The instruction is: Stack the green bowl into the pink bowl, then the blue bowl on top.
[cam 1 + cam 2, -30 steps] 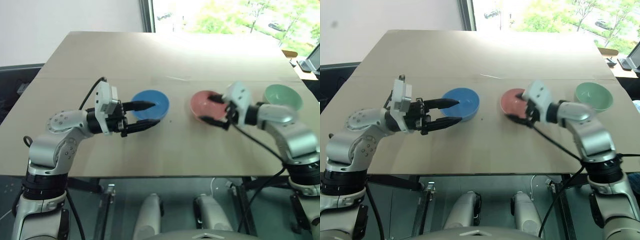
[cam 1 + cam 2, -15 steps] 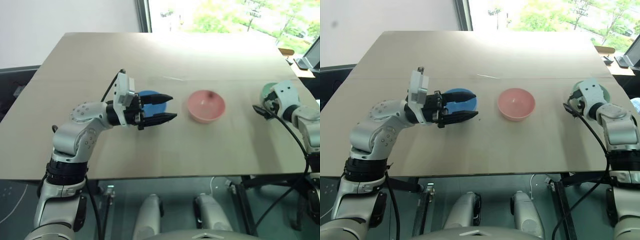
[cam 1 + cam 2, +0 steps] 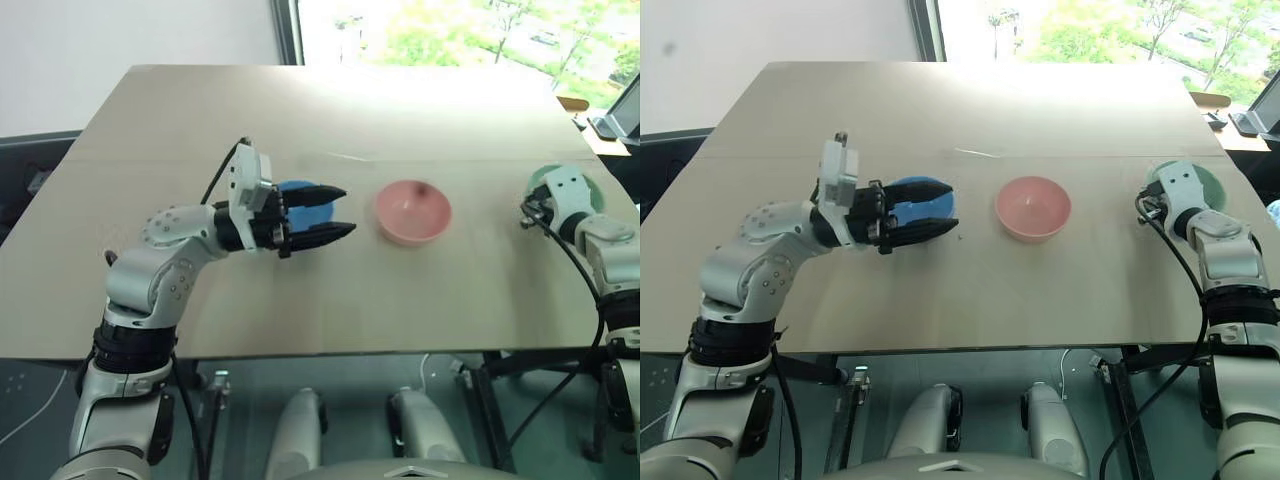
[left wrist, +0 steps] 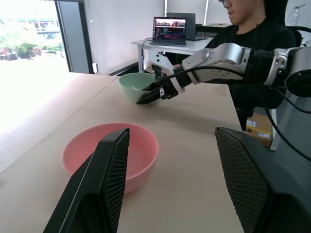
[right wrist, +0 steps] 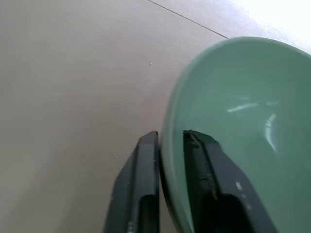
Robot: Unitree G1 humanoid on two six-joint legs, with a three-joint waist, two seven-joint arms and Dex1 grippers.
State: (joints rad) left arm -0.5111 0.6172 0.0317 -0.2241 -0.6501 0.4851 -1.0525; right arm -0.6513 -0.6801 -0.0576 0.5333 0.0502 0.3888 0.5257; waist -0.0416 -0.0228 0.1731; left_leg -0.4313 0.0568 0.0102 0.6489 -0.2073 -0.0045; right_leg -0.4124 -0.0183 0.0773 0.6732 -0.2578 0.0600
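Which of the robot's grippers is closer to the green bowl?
The right gripper: it is shut on the green bowl rim. The left gripper is open by the blue bowl.

Three glossy bowls, upright in a row across the desk.
Blue bowl leftmost, pink bowl mid-desk, green bowl by the right edge.

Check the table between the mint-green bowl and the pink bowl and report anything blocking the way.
Nothing visible blocks it. The glossy mint-green bowl, its rim pinched by the right gripper, and the salmon-pink bowl are separated by bare wooden tabletop.
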